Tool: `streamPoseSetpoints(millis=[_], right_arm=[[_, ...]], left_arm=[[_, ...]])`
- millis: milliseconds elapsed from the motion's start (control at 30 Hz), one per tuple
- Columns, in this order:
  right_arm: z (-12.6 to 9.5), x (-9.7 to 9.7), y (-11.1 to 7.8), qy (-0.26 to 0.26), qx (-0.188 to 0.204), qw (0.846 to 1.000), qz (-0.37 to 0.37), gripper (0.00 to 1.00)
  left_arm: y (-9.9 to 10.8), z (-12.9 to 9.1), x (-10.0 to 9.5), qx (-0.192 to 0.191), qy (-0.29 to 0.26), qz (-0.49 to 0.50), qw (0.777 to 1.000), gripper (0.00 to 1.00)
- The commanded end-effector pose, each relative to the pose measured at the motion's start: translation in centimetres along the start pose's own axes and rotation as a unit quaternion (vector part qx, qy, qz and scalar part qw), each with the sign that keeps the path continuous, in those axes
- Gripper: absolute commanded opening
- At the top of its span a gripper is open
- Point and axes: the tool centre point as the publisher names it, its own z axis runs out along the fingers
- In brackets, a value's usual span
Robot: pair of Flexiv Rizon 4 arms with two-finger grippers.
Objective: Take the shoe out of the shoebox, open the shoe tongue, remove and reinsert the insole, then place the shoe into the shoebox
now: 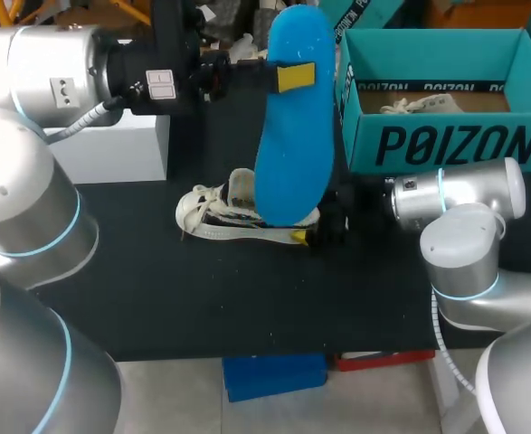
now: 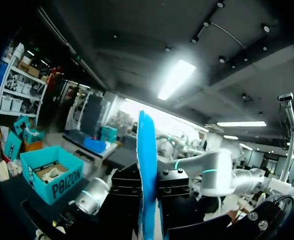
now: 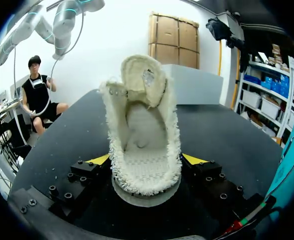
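My left gripper (image 1: pixel 294 77) is shut on a blue insole (image 1: pixel 292 154) and holds it upright, high over the white shoe (image 1: pixel 224 212), with the insole's lower end well clear of the shoe's opening. In the left wrist view the insole (image 2: pixel 147 165) shows edge-on between the fingers of that gripper (image 2: pixel 149 205). The shoe (image 3: pixel 141 125) lies on the black table with its tongue pulled up and its inside bare. My right gripper (image 3: pixel 147 161) clamps its heel from both sides, yellow fingertips (image 3: pixel 194 159) against the knit. In the head view the right gripper (image 1: pixel 312 237) sits at the shoe's right end.
The teal shoebox (image 1: pixel 446 145) stands open at the back right with a second white shoe (image 1: pixel 423 104) inside; it also shows in the left wrist view as the shoebox (image 2: pixel 54 182). A white box (image 1: pixel 111 145) stands at the back left. Bare black table (image 1: pixel 202 307) lies in front.
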Motion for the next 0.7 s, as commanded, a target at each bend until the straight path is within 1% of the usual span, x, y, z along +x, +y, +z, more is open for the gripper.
streamPoseSetpoints(millis=[33, 233, 267, 300, 333, 367, 400, 433, 467, 567, 700], right_arm=[[0.2, 0.1, -0.2, 0.000, 0.000, 1.000, 0.000, 0.00], [0.2, 0.1, -0.2, 0.000, 0.000, 1.000, 0.000, 0.00], [0.2, 0.1, -0.2, 0.000, 0.000, 1.000, 0.000, 0.08], [0.2, 0.1, -0.2, 0.000, 0.000, 1.000, 0.000, 0.27], [0.2, 0.1, -0.2, 0.004, 0.015, 1.000, -0.001, 0.38], [0.1, 0.1, -0.1, 0.006, 0.028, 1.000, -0.004, 0.45], [0.0, 0.2, -0.1, 0.008, 0.044, 0.999, -0.005, 0.70], [-0.2, 0.2, 0.0, 0.010, 0.062, 0.998, -0.005, 1.00], [-0.4, 0.2, 0.0, 0.010, 0.079, 0.997, -0.006, 1.00], [-1.2, 0.3, 0.1, 0.006, 0.115, 0.993, 0.001, 1.00], [-1.8, 0.6, 0.4, 0.016, 0.179, 0.984, 0.006, 1.00]], left_arm=[[0.3, 0.1, 0.4, 0.008, -0.008, -0.004, 1.000, 0.00], [0.3, 0.1, 0.4, 0.008, -0.008, -0.004, 1.000, 0.00], [0.3, 0.1, 0.4, 0.008, -0.008, -0.004, 1.000, 0.00], [0.3, 0.1, 0.4, 0.008, -0.008, -0.004, 1.000, 0.00], [0.3, 0.1, 0.4, 0.008, -0.008, -0.004, 1.000, 0.00], [0.3, 0.1, 0.4, 0.008, -0.008, -0.004, 1.000, 0.00], [0.3, 0.1, 0.4, 0.008, -0.008, -0.004, 1.000, 0.00], [0.3, 0.1, 0.4, 0.008, -0.008, -0.004, 1.000, 0.00], [0.3, 0.1, 0.4, 0.008, -0.008, -0.004, 1.000, 0.00], [0.3, 0.1, 0.4, 0.008, -0.008, -0.004, 1.000, 0.00], [0.3, 0.1, 0.4, 0.008, -0.008, -0.004, 1.000, 0.00]])
